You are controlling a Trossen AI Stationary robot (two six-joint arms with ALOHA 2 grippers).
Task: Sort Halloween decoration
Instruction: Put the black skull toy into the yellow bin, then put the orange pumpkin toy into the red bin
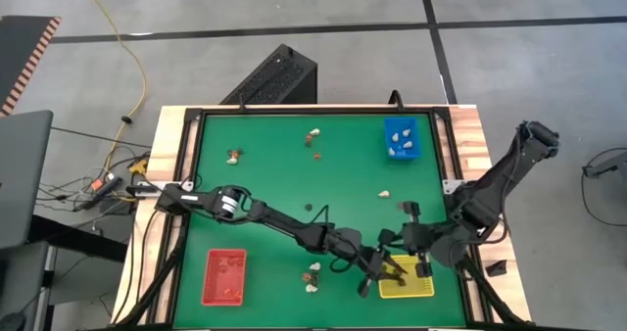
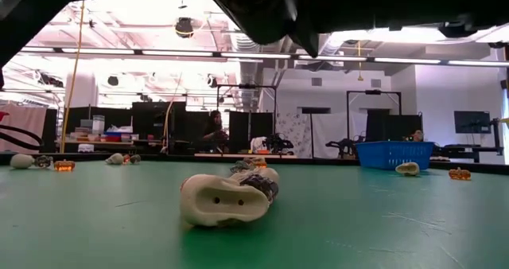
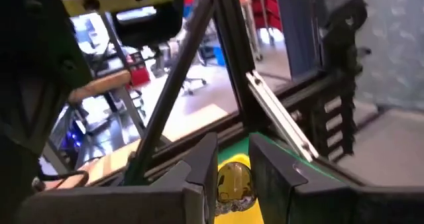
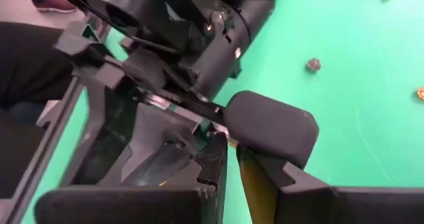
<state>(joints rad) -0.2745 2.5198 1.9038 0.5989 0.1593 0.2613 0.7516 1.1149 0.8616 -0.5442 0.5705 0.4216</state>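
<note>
My left gripper (image 1: pixel 382 272) reaches across the table to the yellow tray (image 1: pixel 409 288) and is shut on a round yellow-orange trinket (image 3: pixel 233 182). My right gripper (image 1: pixel 420 265) is in the air near the same tray's far side, nearly shut. Loose trinkets lie on the green mat: whitish ones (image 1: pixel 385 194) (image 1: pixel 313 288), a brownish one (image 1: pixel 316 156) and a dark one (image 1: pixel 309 209). A whitish skull-like piece (image 2: pixel 227 197) lies in front of the low camera. My left gripper pinches the yellow-orange trinket (image 3: pixel 232 177) between its two fingers, lifted clear above the yellow tray (image 3: pixel 232 212). My right gripper is well above the yellow tray's wall (image 4: pixel 257 187), its two fingers nearly shut; the tray rests on the mat.
The red tray (image 1: pixel 223 276) sits near the table's near left and holds reddish pieces. The blue tray (image 1: pixel 402 139) at the far right holds whitish ones. More trinkets lie far left (image 1: pixel 233 157) and far centre (image 1: pixel 313 133). The two arms crowd together over the yellow tray.
</note>
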